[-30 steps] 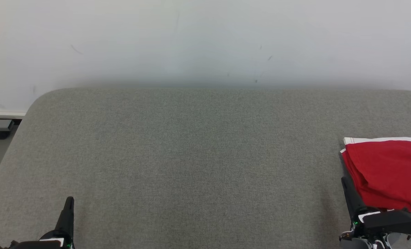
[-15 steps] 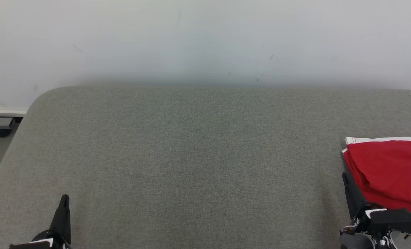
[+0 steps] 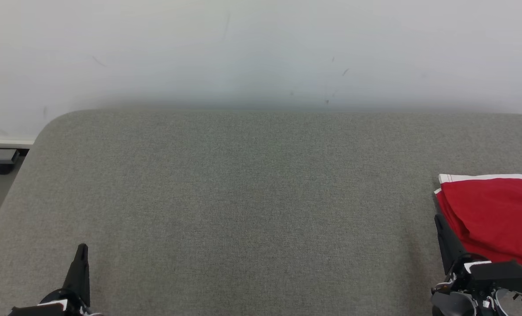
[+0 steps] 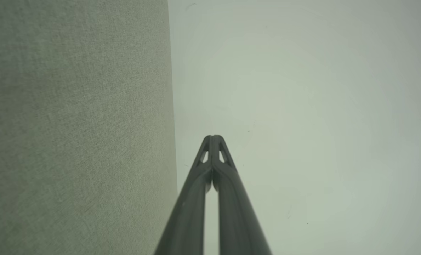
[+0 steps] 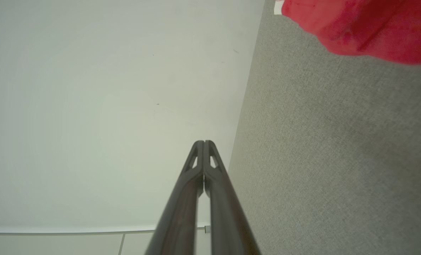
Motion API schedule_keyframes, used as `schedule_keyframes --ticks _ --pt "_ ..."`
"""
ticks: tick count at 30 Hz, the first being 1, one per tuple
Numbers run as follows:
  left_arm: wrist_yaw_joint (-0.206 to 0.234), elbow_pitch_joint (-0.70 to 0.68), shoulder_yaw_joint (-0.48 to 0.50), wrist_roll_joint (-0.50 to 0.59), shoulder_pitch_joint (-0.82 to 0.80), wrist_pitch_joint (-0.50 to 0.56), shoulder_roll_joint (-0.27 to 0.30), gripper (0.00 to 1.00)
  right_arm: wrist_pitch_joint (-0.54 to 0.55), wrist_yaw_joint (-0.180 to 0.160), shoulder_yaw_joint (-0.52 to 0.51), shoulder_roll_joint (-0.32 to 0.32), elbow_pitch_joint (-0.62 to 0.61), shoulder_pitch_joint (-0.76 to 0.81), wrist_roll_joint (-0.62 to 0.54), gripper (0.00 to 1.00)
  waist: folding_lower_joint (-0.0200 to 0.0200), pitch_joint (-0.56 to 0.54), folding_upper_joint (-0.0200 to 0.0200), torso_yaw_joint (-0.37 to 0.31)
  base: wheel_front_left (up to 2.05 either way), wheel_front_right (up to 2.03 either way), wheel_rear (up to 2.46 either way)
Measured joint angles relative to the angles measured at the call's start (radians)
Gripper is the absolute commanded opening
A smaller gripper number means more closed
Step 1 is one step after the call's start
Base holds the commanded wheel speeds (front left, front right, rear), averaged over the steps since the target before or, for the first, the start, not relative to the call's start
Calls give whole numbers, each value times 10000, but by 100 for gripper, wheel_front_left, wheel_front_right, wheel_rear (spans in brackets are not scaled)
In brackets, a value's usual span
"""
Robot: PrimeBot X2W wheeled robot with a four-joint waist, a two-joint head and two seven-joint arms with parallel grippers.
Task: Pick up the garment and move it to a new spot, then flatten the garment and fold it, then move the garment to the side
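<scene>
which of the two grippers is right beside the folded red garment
The right gripper, at the head view's lower right, shut, beside the left edge of the red garment. The left gripper is far off across the grey surface.

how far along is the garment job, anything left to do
Done: the red garment lies folded at the right side of the grey surface, so folding and moving aside look finished. In hand: nothing; the left gripper and right gripper are shut and empty, the right one beside the garment. Left: apparently nothing.
</scene>
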Motion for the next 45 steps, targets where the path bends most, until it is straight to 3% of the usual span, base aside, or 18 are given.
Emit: schedule_keyframes --ticks 45 --pt "0 0 -2 0 0 -2 0 0 -2 0 2 0 2 0 2 0 0 0 0 0 0 0 0"
